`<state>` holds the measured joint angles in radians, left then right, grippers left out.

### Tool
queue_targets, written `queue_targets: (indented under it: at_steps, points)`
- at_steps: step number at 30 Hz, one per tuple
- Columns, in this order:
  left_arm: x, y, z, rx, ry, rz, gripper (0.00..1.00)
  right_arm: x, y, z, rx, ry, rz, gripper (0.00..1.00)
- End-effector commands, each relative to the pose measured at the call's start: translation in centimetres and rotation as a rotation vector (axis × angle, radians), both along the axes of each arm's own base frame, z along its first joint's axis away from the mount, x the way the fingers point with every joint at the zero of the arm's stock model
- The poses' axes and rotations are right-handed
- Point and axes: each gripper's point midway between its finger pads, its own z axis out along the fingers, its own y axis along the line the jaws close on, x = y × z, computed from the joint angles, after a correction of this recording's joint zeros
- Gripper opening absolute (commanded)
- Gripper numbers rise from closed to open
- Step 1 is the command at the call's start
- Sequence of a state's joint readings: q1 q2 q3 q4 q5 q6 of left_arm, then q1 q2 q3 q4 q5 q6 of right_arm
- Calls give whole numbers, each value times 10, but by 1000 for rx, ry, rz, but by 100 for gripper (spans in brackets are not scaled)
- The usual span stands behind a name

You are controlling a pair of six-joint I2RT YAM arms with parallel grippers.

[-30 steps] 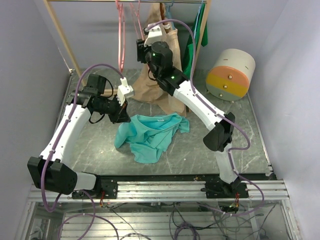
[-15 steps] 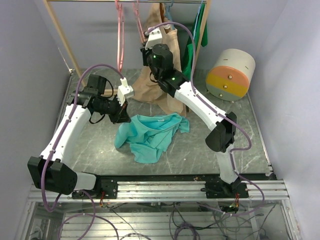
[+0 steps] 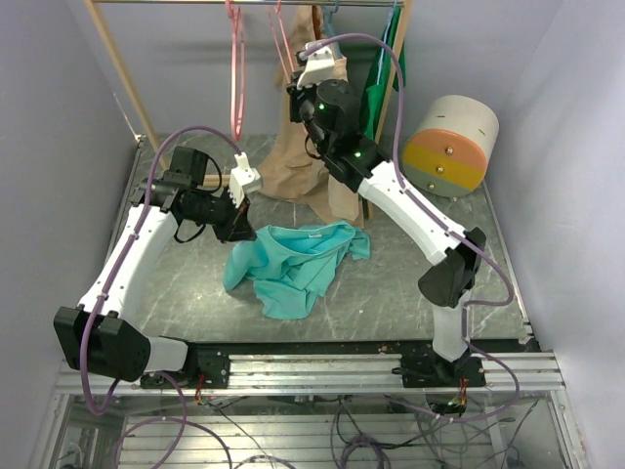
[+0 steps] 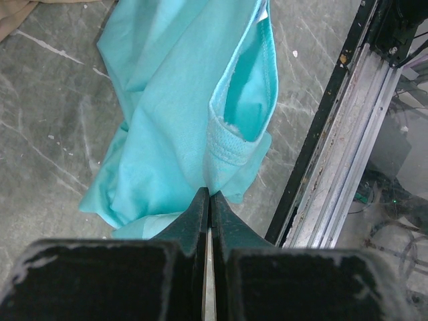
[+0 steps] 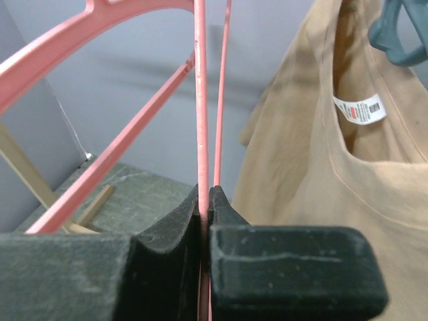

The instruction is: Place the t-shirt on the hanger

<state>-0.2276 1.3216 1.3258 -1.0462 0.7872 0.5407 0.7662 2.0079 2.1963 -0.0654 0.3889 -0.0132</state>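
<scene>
The teal t-shirt (image 3: 293, 264) lies crumpled on the table; it also shows in the left wrist view (image 4: 180, 114). My left gripper (image 3: 242, 227) (image 4: 209, 195) is shut, with its tips at the shirt's upper-left edge; cloth is pinched between the jaws. My right gripper (image 3: 295, 86) (image 5: 204, 194) is raised at the rack and shut on a thin bar of the pink hanger (image 3: 285, 44) (image 5: 200, 100). A second pink hanger (image 3: 235, 78) hangs to its left.
A beige garment (image 3: 303, 166) (image 5: 334, 167) on a blue hanger and a dark green garment (image 3: 376, 88) hang right of the pink hangers. A wooden rack post (image 3: 122, 68) slants at the left. A round drum (image 3: 449, 147) stands at the back right. A metal rail (image 3: 322, 366) runs along the near edge.
My right arm has moved right and upward, carrying the pink hanger's bar with it toward the beige garment. The left arm and the t-shirt have not moved.
</scene>
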Motion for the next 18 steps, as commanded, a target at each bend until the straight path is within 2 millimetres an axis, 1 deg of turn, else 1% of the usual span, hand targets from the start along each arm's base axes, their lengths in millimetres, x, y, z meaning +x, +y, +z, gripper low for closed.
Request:
queue_targets:
  at_steps: [1, 5, 9, 10, 13, 18]
  points:
    - [-3, -7, 12, -44, -27, -21, 8, -17, -14, 15, 20, -15, 6, 0]
    - [1, -6, 15, -37, -53, -3, 8, -33, -22, 2, 0, 25, 29, 0]
    - [9, -3, 20, -28, -67, 53, 8, -58, -29, -13, -55, 84, 72, 0]
    - [11, -2, 22, -23, -70, 61, 8, -67, -34, -11, -65, 91, 80, 0]
    - [14, -1, 25, -16, -79, 85, 8, -88, -43, -21, -108, 139, 108, 0]
    - [20, 3, 34, -15, -101, 146, 8, -124, -73, -32, -177, 226, 131, 0]
